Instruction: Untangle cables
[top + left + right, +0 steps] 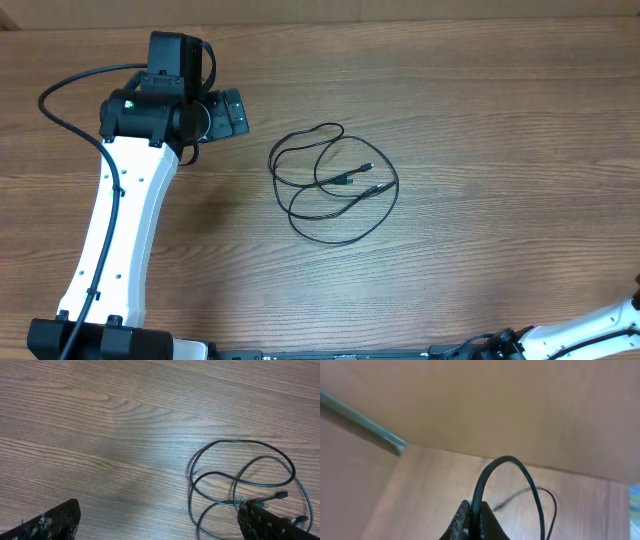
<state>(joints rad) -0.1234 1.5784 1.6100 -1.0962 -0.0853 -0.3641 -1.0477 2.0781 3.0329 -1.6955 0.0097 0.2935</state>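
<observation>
Left gripper (232,113) hovers over the table (500,120) with its jaws wide apart and nothing between them; the wrist view shows one finger at each lower corner and wood and part of the cables between. Beside it, to its right and a little nearer the bases, lie the other cables (345,181). They rest flat on the wood, near the gripper but with a clear gap.

Far off from the left gripper, toward the right base, the right gripper (474,512) has its jaws pressed together. A thick black wire arcs up next to it; the jaws pinch it.

As I judge it, part of the task is done. The other cords make one loose heap of overlapping loops that cross each other in several spots, and one cord is pulled free, in the right gripper. Part of the separating is left.

The heap is a rough oval. Its long axis runs slantwise, from the end closest to the left gripper toward the right and the bases. The plug tips (368,166) lie inside the loops, pointing mostly right, away from the left gripper.
</observation>
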